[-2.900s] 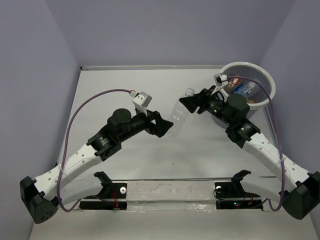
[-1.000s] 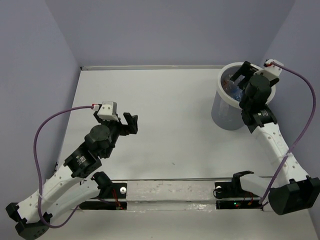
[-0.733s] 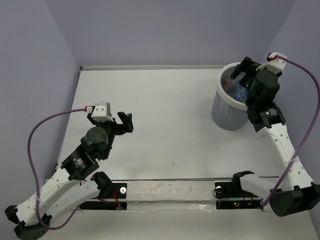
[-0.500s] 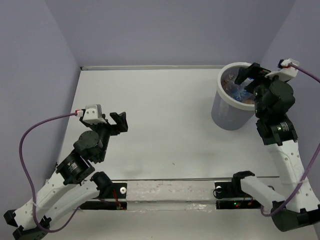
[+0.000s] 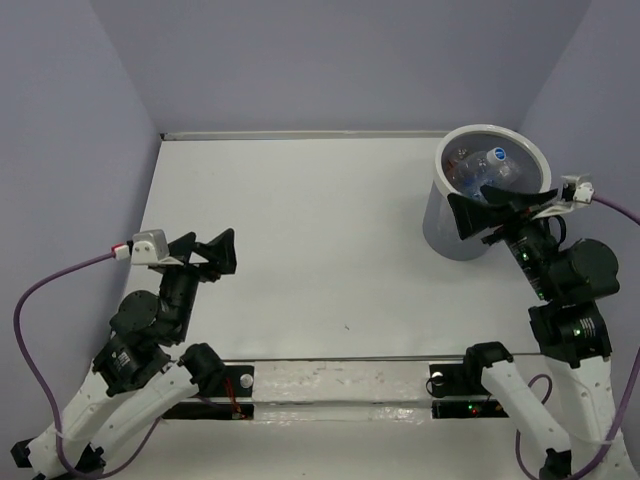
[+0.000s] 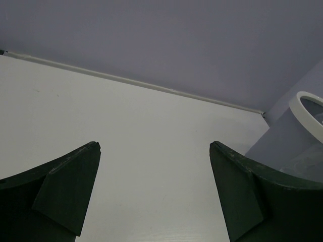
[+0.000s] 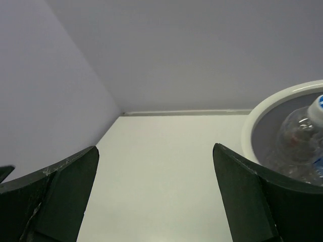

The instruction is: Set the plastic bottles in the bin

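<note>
The bin (image 5: 437,215), a grey translucent bucket with a white rim, stands at the table's far right. Several plastic bottles (image 5: 482,169) lie inside it, one with a white cap and blue label. The right wrist view shows the bin's rim (image 7: 266,108) and a clear bottle (image 7: 301,137) inside. My right gripper (image 5: 476,207) hovers open just in front of the bin, nothing between its fingers (image 7: 155,147). My left gripper (image 5: 205,251) is open and empty over the near left of the table (image 6: 154,146). The bin (image 6: 298,148) shows at the right edge of the left wrist view.
Purple walls close in the white table (image 5: 320,220) on three sides. A transparent bar with two black brackets (image 5: 340,380) runs along the near edge between the arm bases.
Both arms have drawn back toward their bases. The right gripper has come away from above the bin's opening to its near side. The left gripper has retreated to the near left.
</note>
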You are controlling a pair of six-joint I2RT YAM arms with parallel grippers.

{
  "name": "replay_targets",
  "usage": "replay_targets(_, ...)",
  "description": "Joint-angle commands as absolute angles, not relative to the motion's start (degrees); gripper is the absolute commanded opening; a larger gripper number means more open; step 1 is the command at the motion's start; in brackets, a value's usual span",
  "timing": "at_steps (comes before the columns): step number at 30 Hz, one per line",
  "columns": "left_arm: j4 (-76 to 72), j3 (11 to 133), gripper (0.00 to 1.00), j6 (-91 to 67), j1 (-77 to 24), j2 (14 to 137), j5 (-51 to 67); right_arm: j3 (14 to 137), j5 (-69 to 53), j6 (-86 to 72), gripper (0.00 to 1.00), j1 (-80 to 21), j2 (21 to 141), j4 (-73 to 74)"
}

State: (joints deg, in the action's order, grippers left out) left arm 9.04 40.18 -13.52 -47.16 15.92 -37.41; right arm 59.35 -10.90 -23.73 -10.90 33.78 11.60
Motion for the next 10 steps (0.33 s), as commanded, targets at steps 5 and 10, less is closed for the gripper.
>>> replay_targets(5, 4.22, 39.46, 0.99, -11.87, -46.93, 13.36, -34.45, 53.44, -22.59, -26.72, 1.00, -10.63, 21.89, 10.98)
replay_targets(10, 4.57, 39.99, 0.99, -12.56, -46.76, 14.41, -34.72, 53.17, -21.10, -26.37, 1.00, -10.63, 20.13, 13.27)
